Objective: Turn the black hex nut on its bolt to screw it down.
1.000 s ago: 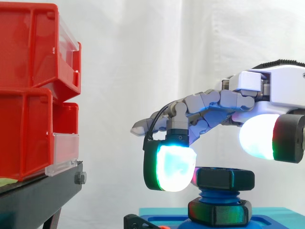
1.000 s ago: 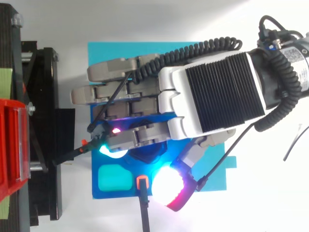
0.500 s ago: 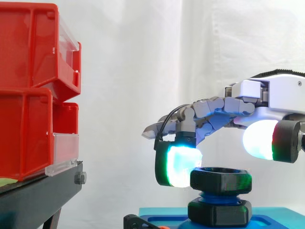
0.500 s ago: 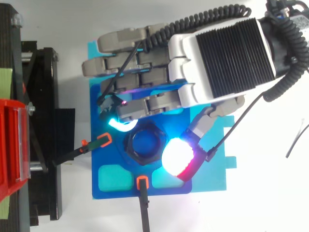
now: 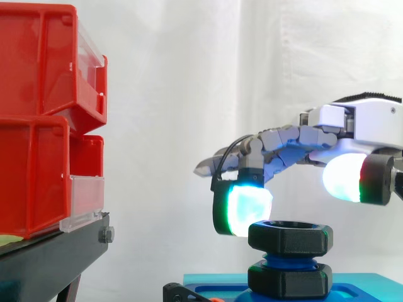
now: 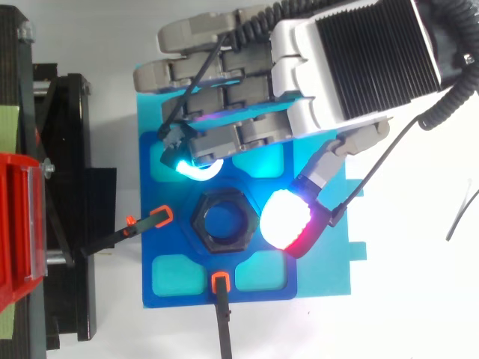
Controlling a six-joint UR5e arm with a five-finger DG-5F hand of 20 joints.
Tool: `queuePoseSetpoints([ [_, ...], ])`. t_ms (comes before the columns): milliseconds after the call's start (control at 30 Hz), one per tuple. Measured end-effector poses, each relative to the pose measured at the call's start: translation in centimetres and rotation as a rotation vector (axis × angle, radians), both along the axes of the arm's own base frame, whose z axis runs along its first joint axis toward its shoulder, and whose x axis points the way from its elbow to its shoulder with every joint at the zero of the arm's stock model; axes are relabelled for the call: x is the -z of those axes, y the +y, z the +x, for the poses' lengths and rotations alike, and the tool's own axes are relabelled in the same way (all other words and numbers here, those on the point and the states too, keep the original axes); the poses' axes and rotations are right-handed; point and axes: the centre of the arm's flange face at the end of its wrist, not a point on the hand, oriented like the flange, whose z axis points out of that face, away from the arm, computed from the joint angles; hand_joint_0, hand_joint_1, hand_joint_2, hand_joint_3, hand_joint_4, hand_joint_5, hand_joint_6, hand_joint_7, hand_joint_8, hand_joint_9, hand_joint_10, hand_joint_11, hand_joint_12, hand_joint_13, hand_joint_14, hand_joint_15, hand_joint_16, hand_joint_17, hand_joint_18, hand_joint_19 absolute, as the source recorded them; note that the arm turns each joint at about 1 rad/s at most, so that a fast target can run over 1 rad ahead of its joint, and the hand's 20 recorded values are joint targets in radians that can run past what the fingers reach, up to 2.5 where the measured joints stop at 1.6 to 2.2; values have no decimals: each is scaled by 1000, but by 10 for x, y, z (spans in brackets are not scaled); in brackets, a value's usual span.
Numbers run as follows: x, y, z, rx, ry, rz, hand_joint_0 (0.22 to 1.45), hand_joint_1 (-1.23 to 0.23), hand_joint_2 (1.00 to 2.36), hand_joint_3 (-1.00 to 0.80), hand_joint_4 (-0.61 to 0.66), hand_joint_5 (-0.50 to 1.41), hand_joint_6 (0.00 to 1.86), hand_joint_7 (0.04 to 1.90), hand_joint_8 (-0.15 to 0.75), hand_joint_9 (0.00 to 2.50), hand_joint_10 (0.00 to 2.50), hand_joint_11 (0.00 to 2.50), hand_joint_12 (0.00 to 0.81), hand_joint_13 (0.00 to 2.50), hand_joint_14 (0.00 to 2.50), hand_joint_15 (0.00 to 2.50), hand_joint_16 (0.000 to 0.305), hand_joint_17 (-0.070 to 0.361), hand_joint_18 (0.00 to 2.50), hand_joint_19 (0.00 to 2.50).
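The hand [image 6: 352, 60] spreads its fingers [image 6: 287, 222] either side of the black hex nut [image 6: 198, 224], not gripping it.

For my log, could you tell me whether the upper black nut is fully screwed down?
Not fully down: blue thread shows between the nut and the lower hex piece.

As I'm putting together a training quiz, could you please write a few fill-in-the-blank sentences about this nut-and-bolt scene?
1. The upper hex nut is ____ in colour.
2. The bolt's thread just below it is ____.
3. In the side view, the hand comes in from the ____ edge.
4. The bins on the black stand are ____.

Missing words: black; blue; right; red.
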Motion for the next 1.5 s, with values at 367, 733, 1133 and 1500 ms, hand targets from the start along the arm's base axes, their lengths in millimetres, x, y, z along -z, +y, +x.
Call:
queuePoseSetpoints([
  [367, -13, 15, 15, -23, -55, 23, 406, -207, 1000, -500, 167, -105, 500, 1208, 226, 569, 6, 198, 179, 318, 2, 47, 17, 39, 0, 263],
  [733, 6, 54, 33, -62, -68, 51, 409, -215, 1000, -500, 167, -102, 500, 1232, 222, 573, 6, 196, 177, 319, 2, 53, 17, 38, 0, 274],
  [1133, 15, 69, 38, -54, -63, 49, 411, -232, 1000, -500, 170, -105, 517, 1223, 220, 570, 6, 203, 174, 305, 1, 51, 17, 37, 0, 274],
  [1500, 37, 69, 45, -59, -55, 66, 413, -253, 1000, -500, 159, -120, 546, 1187, 219, 563, 6, 201, 171, 309, 3, 51, 16, 37, 0, 275],
])
